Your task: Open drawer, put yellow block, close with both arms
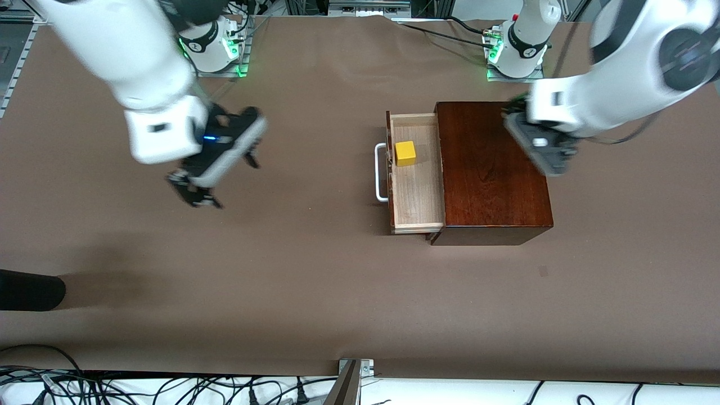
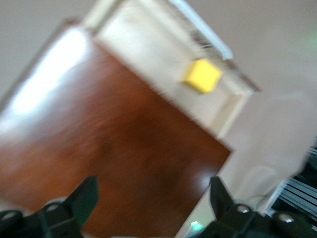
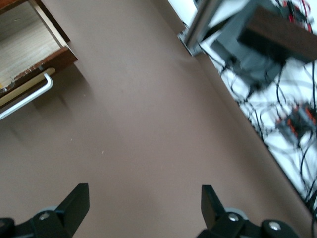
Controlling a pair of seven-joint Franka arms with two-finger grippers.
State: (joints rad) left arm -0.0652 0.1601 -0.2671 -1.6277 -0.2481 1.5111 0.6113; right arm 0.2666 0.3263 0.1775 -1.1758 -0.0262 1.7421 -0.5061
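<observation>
The drawer [image 1: 415, 183] is sticking out of the dark wooden box [image 1: 492, 169], toward the right arm's end of the table. It is pulled wide open, so its pale wood floor is showing. The yellow block [image 1: 405, 153] is sitting inside the drawer, on that floor, close to the drawer's front. So the block is already where it belongs, and the drawer is probably open only because it has not been pushed shut yet.

The white handle [image 1: 381, 172] is pointing away from the box, toward the right arm's end of the table, with bare table around it.

The right gripper [image 1: 216, 177] is hanging over the bare table, well apart from the drawer. Its fingers [image 3: 74, 203] are spread wide and holding nothing. The handle is showing in the right wrist view, but this gripper is pointing mostly down at the bare table, not set to push.

The left gripper [image 1: 543, 147] is hanging over the box, at the edge toward the left arm's end of the table. Its fingers [image 2: 84, 198] are spread apart and are empty too. It is moving fast, high above the box, not waiting there to hold the box steady.
</observation>
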